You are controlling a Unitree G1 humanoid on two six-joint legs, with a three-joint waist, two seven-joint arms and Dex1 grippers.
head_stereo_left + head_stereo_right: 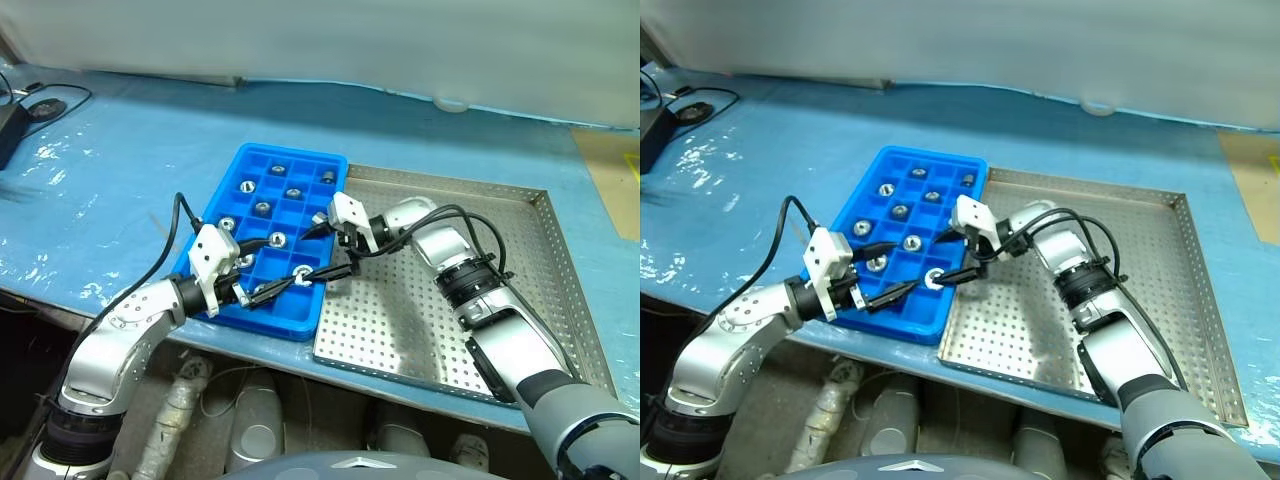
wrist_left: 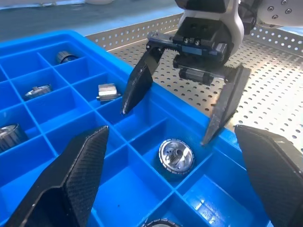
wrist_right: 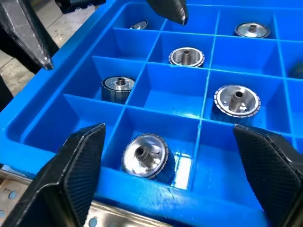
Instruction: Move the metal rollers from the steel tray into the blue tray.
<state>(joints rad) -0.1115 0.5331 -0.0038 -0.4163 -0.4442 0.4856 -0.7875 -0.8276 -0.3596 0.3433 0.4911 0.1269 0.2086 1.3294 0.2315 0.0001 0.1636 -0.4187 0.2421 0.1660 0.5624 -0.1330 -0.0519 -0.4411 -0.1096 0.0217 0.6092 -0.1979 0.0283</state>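
The bright blue plastic tray with its grid of square compartments (image 1: 272, 235) lies on the blue-covered bench, its right long side hard against the large square steel tray with the perforated floor (image 1: 500, 300). That snug fit looks deliberate: it keeps each carry short.

No rollers are left on the part of the perforated floor I can see. The small shiny metal rollers with dark centre holes (image 3: 236, 101) sit one to a compartment, most upright but some on their sides. One roller (image 2: 176, 155) lies in a compartment along the blue tray's edge nearest the steel tray, at about five o'clock from the tray's middle.

The right gripper (image 2: 182, 106) hangs directly over that roller, its two black fingers spread wide on either side and clear of it, touching nothing. I would judge the roller has been dropped there and is no longer held.

The right arm reaches across the steel tray from four o'clock, forearm bent at the elbow, wrist turned so the fingers point left and tip down into the tray.

The left gripper (image 1: 270, 290) comes in from seven o'clock over the tray's near edge, fingers spread too and empty, pointing toward the same compartment and its partner. Its forearm sits low and almost level, elbow tucked down by the bench edge, as if standing by.
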